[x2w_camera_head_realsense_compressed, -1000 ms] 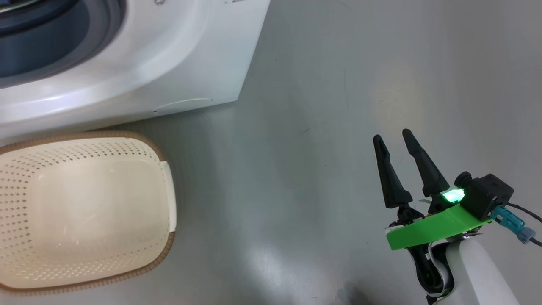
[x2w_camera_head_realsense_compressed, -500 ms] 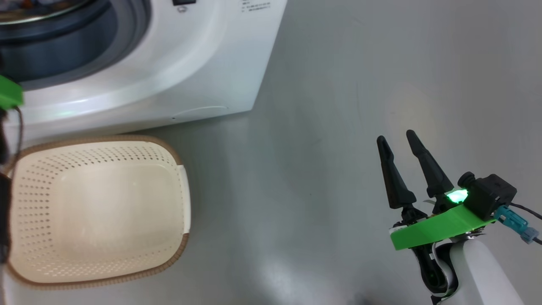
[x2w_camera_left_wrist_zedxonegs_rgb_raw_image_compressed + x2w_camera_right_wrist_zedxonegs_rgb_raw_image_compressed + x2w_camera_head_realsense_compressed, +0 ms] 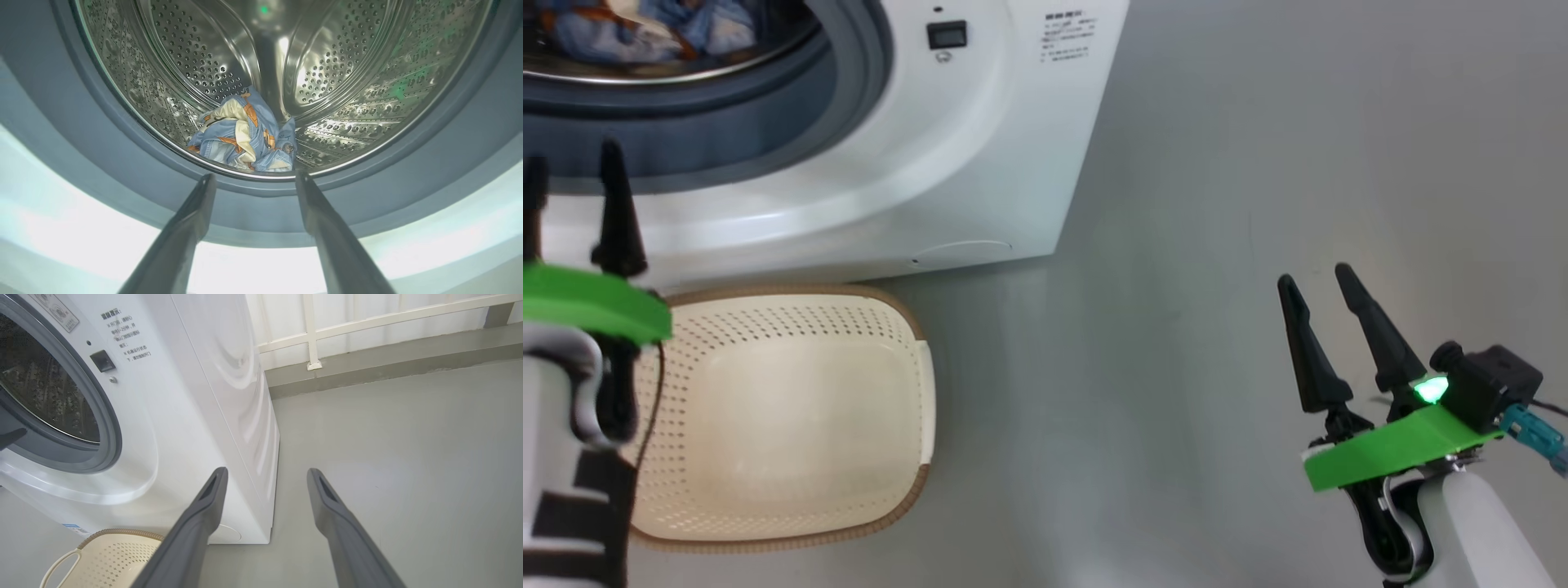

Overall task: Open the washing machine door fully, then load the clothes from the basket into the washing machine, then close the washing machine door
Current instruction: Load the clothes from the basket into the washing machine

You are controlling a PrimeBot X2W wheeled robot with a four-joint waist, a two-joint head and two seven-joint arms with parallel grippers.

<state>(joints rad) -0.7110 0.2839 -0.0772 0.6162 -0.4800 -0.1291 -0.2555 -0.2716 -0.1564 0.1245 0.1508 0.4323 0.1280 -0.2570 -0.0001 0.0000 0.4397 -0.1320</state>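
The floor (image 3: 1258, 204) is a smooth, grey, lightly glossy surface. The washing machine (image 3: 996, 147) stands on it as a white, glossy box with a dished round recess in its front. The porthole is uncovered, exposing a thick grey rubber gasket (image 3: 81, 134) and, inside it, a polished steel drum (image 3: 351, 81) with rows of small perforations and a raised rib. The basket (image 3: 792, 425) stands on the floor just beside the lower front edge of the machine. It is a cream plastic rounded rectangle with perforated walls, a brown woven-look rim and a flat side handle, and its interior is bare. The left gripper (image 3: 254, 177) hangs in front of the lower gasket, its two long, tapered dark fingers spread apart and grasping nothing. The right gripper (image 3: 1315, 275) hovers above bare floor, well apart from the machine's right front corner, with its fingers likewise released and unloaded. The clothes (image 3: 245, 134) lie at the bottom of the drum, near its front lip: a crumpled light blue fabric bundle with orange and cream print. A small black rectangular socket (image 3: 947, 34) sits beside the gasket.
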